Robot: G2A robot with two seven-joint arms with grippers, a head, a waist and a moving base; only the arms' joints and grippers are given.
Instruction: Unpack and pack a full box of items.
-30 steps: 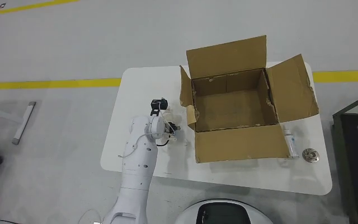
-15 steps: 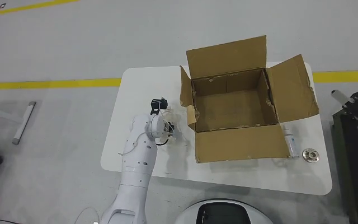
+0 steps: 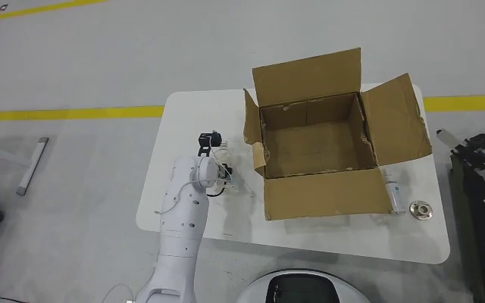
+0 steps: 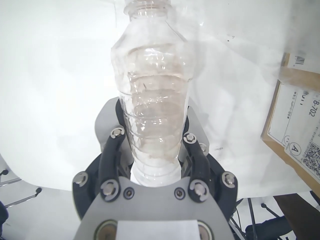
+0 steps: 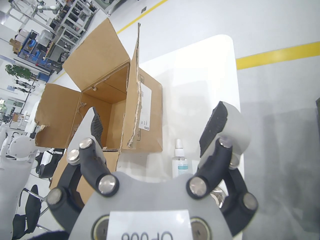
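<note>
A clear plastic bottle (image 4: 152,88) with a white cap lies along the white table (image 3: 189,114), and my left gripper (image 4: 153,128) is shut on its lower body. From above, this gripper (image 3: 221,173) sits just left of the open cardboard box (image 3: 318,144), whose inside looks bare. My right gripper (image 5: 157,121) hangs open with nothing between its pads, off the table's right end, facing the box (image 5: 105,96). A small white spray bottle (image 5: 179,161) lies on the table below it, next to the box (image 3: 392,191).
A round metal piece (image 3: 420,210) lies right of the spray bottle near the table's front right. The box's labelled side (image 4: 295,116) is close to the held bottle. Its flaps stand open outward. A dark rack (image 3: 470,197) stands beyond the table's right edge.
My left gripper has shifted a little left, away from the box, with the bottle in it. The right arm has come into view at the right edge.
</note>
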